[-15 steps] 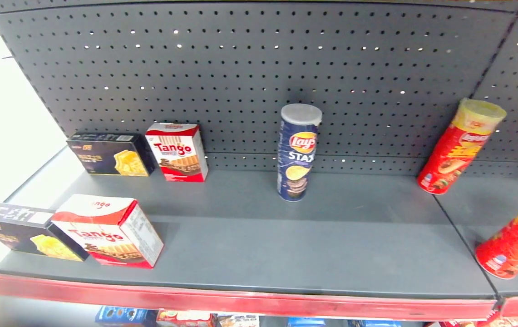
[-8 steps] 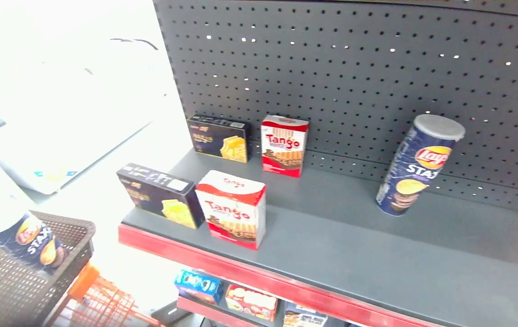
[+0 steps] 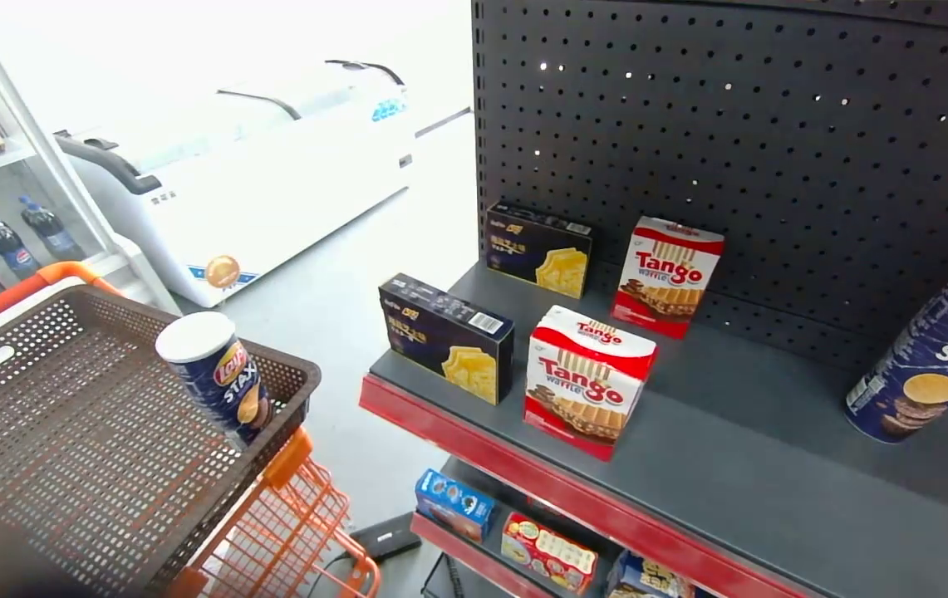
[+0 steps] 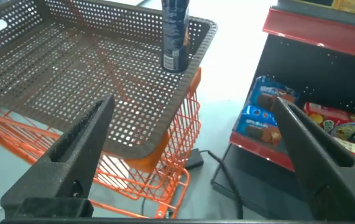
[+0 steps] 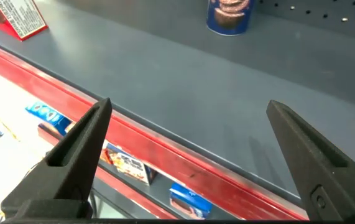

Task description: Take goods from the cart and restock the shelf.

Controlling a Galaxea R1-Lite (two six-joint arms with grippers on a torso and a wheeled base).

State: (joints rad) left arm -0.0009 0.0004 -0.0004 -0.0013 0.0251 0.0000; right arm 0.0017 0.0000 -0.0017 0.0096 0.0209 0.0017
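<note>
At eight o'clock the cart basket point(image 3: 41, 432) holds one blue chip can point(image 3: 212, 374), upright just beside the wall nearest the shelf point(image 3: 731, 465). Our left gripper point(image 4: 191, 106) hangs spread and empty, facing that can, which we judge is the stance for reaching in. Toward three o'clock, dark boxes point(image 3: 449, 336) and red wafer boxes point(image 3: 586, 382) stand in fronted pairs, then a matching blue can point(image 3: 930, 357) by the pegboard point(image 3: 773, 124) likely marks the slot to fill, and our right gripper point(image 5: 188, 106) hovers spread, holding nothing, above the red lip point(image 5: 183, 162), clear of stock.

Left gripper point(image 4: 191, 102), right gripper point(image 5: 189, 104) — matte black, tapered
</note>
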